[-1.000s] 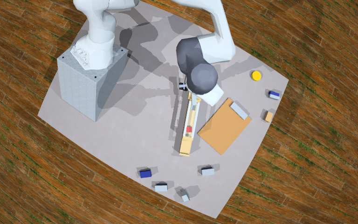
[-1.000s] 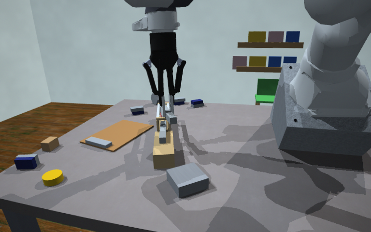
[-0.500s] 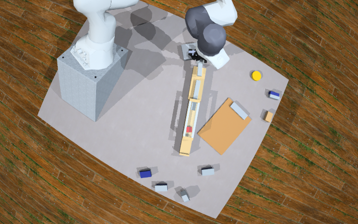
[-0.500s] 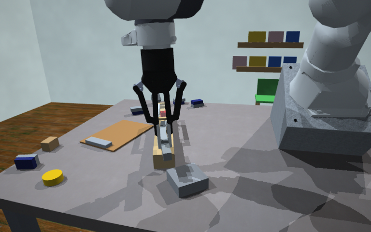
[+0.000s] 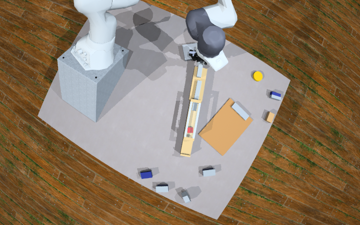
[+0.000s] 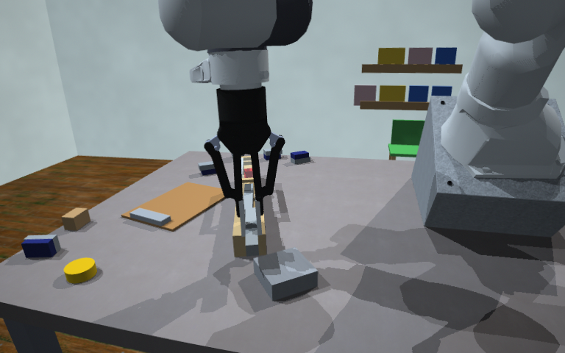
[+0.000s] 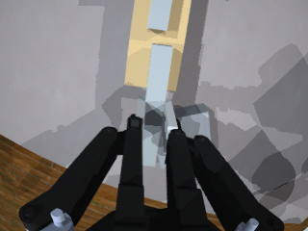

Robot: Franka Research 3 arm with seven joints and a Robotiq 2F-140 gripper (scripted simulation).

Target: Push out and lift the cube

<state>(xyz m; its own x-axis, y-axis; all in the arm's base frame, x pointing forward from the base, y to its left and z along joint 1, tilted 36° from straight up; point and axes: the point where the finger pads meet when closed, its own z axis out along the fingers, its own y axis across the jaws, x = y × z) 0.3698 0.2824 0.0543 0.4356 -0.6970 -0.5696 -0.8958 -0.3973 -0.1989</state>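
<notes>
A long tan channel [image 5: 186, 145] [image 6: 238, 238] [image 7: 138, 38] lies on the grey table, with open slots in its roof. The small red cube [image 5: 190, 130] [image 6: 248, 171] sits inside it, toward the end away from my gripper. My gripper [image 6: 248, 200] [image 7: 153, 109] is shut on a thin grey bar [image 6: 249, 215] [image 7: 158, 80] that lies level in the fingers, pointing along the channel. The bar's far end is over the channel's end nearest the grey block [image 5: 188, 50] [image 6: 285, 273]. In the overhead view the wrist hides most of the gripper.
An orange board [image 5: 221, 131] [image 6: 176, 198] with a grey slab lies beside the channel. A yellow disc [image 5: 257, 75] [image 6: 79, 269], a tan block [image 5: 269, 116] and small blue and grey blocks [image 5: 146, 174] ring the table edge. The arm's pedestal [image 5: 90, 83] stands at the left.
</notes>
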